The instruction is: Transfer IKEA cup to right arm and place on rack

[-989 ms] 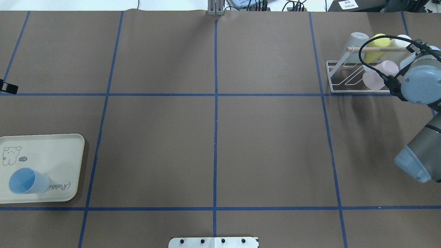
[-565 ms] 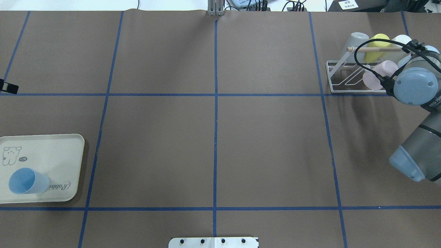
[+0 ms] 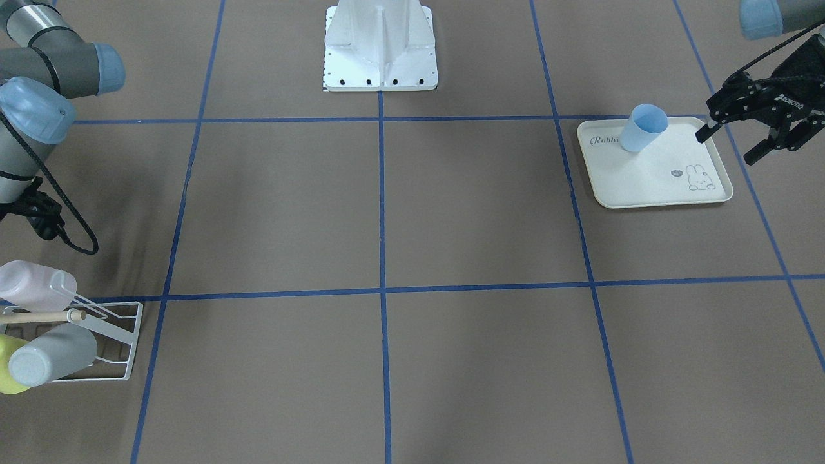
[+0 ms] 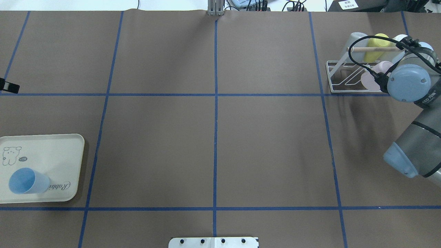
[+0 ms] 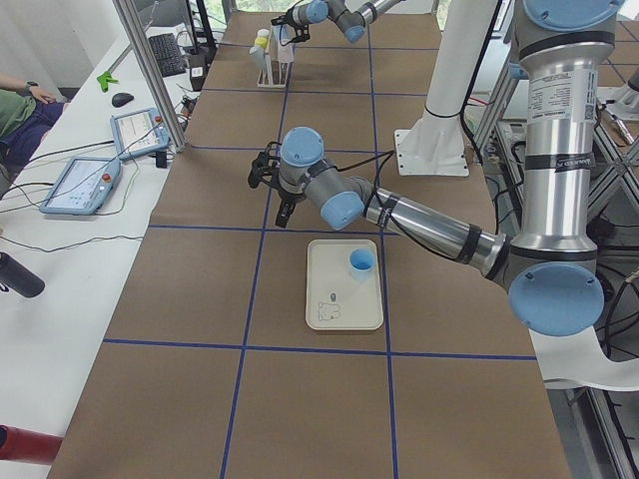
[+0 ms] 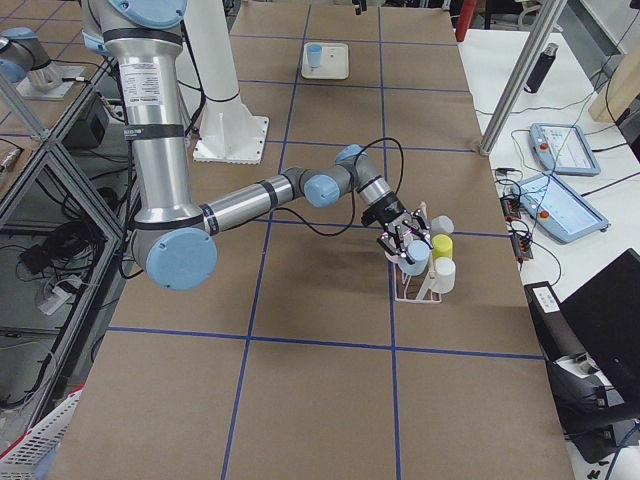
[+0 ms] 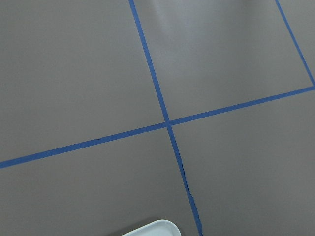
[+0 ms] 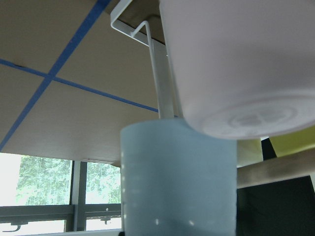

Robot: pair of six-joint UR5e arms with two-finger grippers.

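Figure: the opening stage of one cup transfer, with places given from the tray.
Landmark: cream rabbit-print tray point(image 3: 651, 180), lying flat on the table on the robot's left side.
Task object: pale blue IKEA cup point(image 3: 644, 127), standing mouth-up on the tray in its robot-side half, beside the printed lettering. Nothing touches it.
Left gripper point(image 3: 728, 145): raised above the table near the tray and apart from the cup. Its fingers are spread wide and hold nothing.
Rack point(image 4: 339, 77): white wire frame with a wooden dowel, well apart from the tray at the table's opposite end. It carries a grey cup point(image 4: 356, 41), a yellow cup point(image 4: 377, 44) and a pink cup point(image 4: 373, 74), among others.
Right gripper point(image 6: 404, 240): well apart from the tray, close in among the cups on the rack. Its wrist hides it from overhead, but it is partly open.
Done: nothing of this cup's transfer, as judged from the layout.
Left to do: the left gripper must descend and grasp the cup, lift it and carry it toward mid-table. The right arm must leave the rack to meet it. The hand-over follows, and then the cup is placed on a free prong.
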